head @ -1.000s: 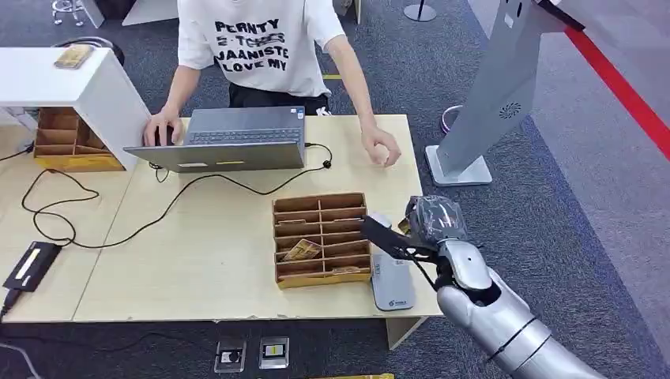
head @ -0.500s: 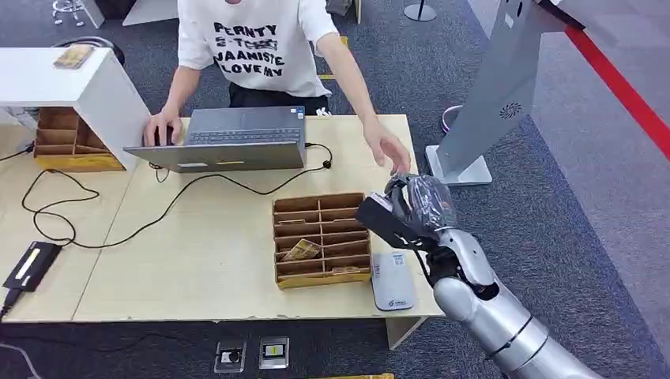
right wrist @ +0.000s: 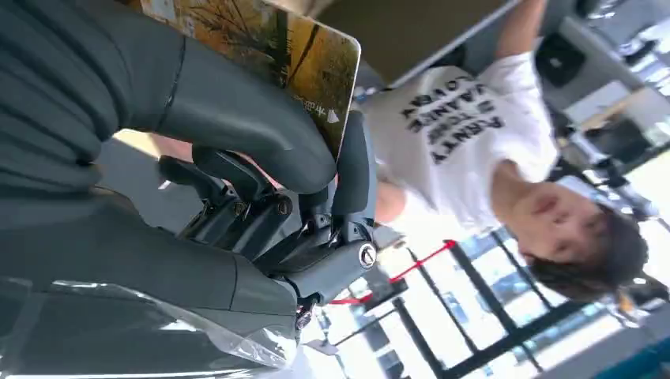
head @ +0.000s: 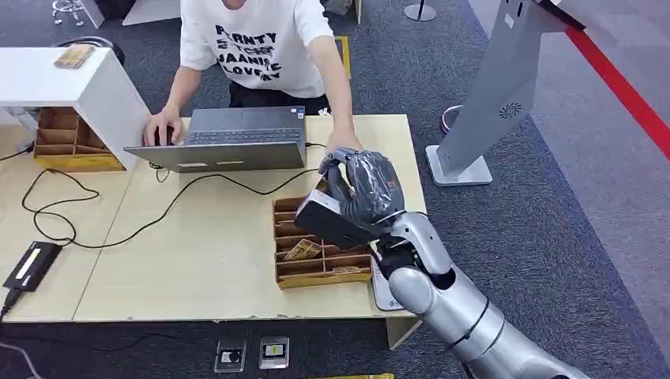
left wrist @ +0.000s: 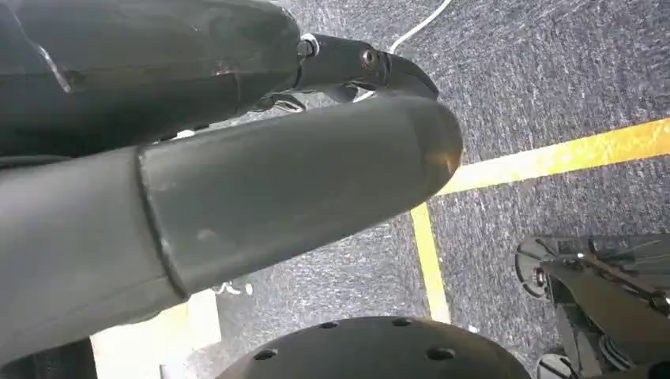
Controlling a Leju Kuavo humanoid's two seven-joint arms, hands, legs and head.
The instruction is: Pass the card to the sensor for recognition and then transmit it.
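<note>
right hand [head: 359,189] is raised over the wooden surface [head: 197,260], above the far edge of the divided card tray [head: 320,264], wrapped in clear plastic; right wrist view shows the card [right wrist: 292,59] pinched between the thick thumb and the dark fingers [right wrist: 351,178], printed face yellow-brown with small text at one corner. In head view the card is hidden behind the hand, so its tilt there can't be told. A person [head: 253,43] in a white printed T-shirt sits at 12 o'clock across the surface, one hand [head: 162,126] on a black mouse beside the grey laptop [head: 229,142], the other arm reaching down toward the robot's raised hand, its fingers hidden behind it, contact can't be told. Grey card sensor [head: 385,288] lies flat at the near right corner of the surface, at about 5 o'clock from the tray, partly covered by the right forearm. One loose card [head: 302,250] sits in a tray compartment. Black cable [head: 95,213] runs from the laptop to a black box [head: 30,264] at 9 o'clock. Left hand [left wrist: 237,181] hangs over grey carpet with yellow floor tape [left wrist: 553,158]; its fingers are curled toward the thumb
</note>
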